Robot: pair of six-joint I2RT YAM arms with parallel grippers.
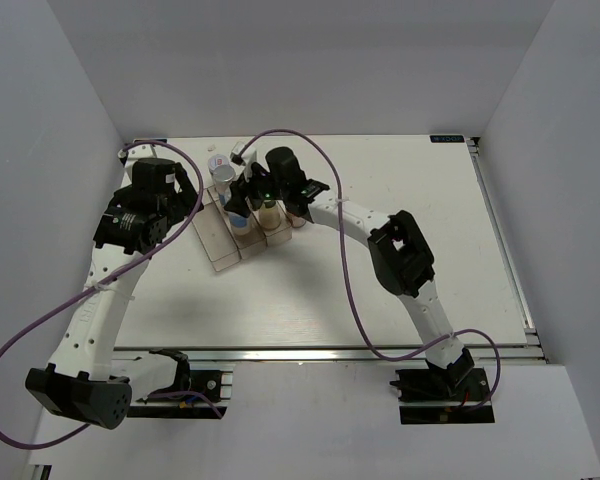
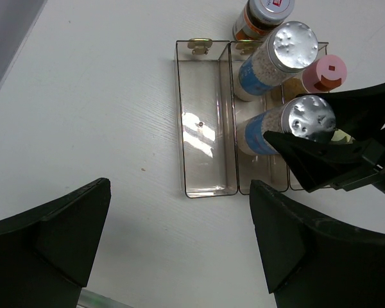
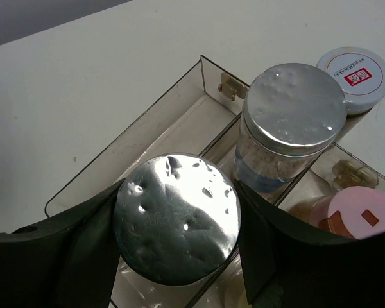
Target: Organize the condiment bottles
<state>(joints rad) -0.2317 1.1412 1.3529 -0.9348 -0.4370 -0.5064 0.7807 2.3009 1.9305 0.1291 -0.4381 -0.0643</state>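
A clear three-compartment tray (image 2: 202, 186) lies at the back left of the table. My right gripper (image 3: 176, 224) is shut on a silver-lidded bottle (image 3: 176, 218) standing at the near end of the middle compartment, one finger on each side of its lid. A second silver-lidded bottle (image 3: 295, 106) stands behind it in the same compartment. A pink-lidded bottle (image 3: 359, 221) is in the right compartment. A white-lidded bottle with a red label (image 3: 354, 72) stands on the table just beyond the tray. My left gripper (image 2: 179, 244) is open and empty over bare table, near the tray's near-left end.
The tray's left compartment (image 2: 202, 128) holds nothing. In the top view the tray (image 1: 220, 250) sits between the two wrists, with the right arm (image 1: 400, 250) stretching across the middle of the table. White walls enclose the table on three sides.
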